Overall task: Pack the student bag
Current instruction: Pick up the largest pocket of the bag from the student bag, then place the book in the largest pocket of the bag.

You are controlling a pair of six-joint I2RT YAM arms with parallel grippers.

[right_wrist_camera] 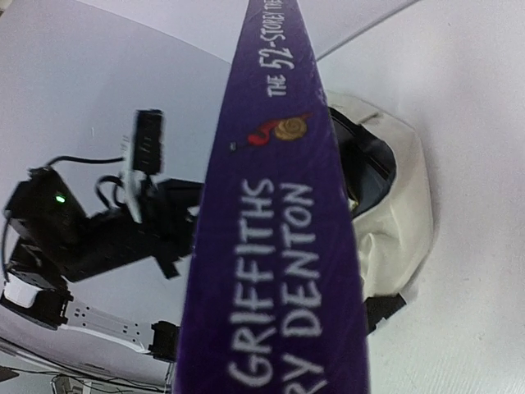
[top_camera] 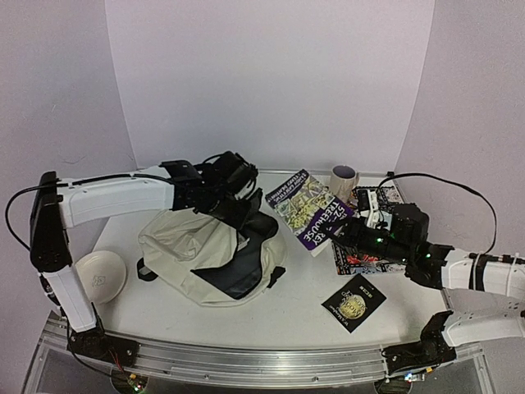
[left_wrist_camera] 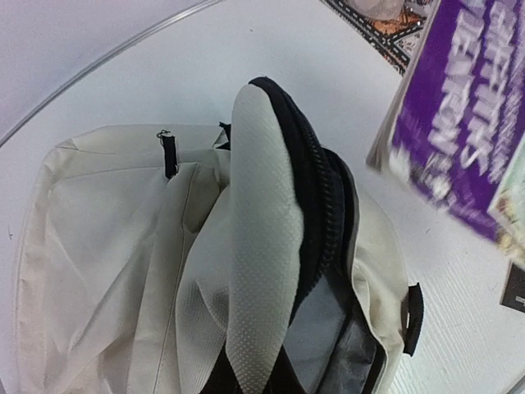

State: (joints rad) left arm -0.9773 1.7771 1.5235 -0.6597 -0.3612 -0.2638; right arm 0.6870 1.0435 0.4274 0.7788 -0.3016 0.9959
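The student bag (top_camera: pixel 209 250) is a large cream fabric backpack lying at the table's left centre, its dark lined mouth facing right. My left gripper (top_camera: pixel 239 203) is shut on the bag's upper flap (left_wrist_camera: pixel 261 213), holding the zipper edge raised so the grey lining (left_wrist_camera: pixel 328 328) shows. My right gripper (top_camera: pixel 351 234) is shut on a purple book (top_camera: pixel 308 209), which hangs tilted in the air just right of the bag's mouth. In the right wrist view the book's spine (right_wrist_camera: pixel 279 246) fills the middle and hides the fingers, with the bag (right_wrist_camera: pixel 394 213) beyond it.
A white bowl (top_camera: pixel 98 275) sits at the front left. A mug (top_camera: pixel 344 180) stands at the back right beside a patterned cloth mat (top_camera: pixel 384 197). A small black book with a gold emblem (top_camera: pixel 353 301) lies at the front right. The patterned cloth mat lies under my right arm.
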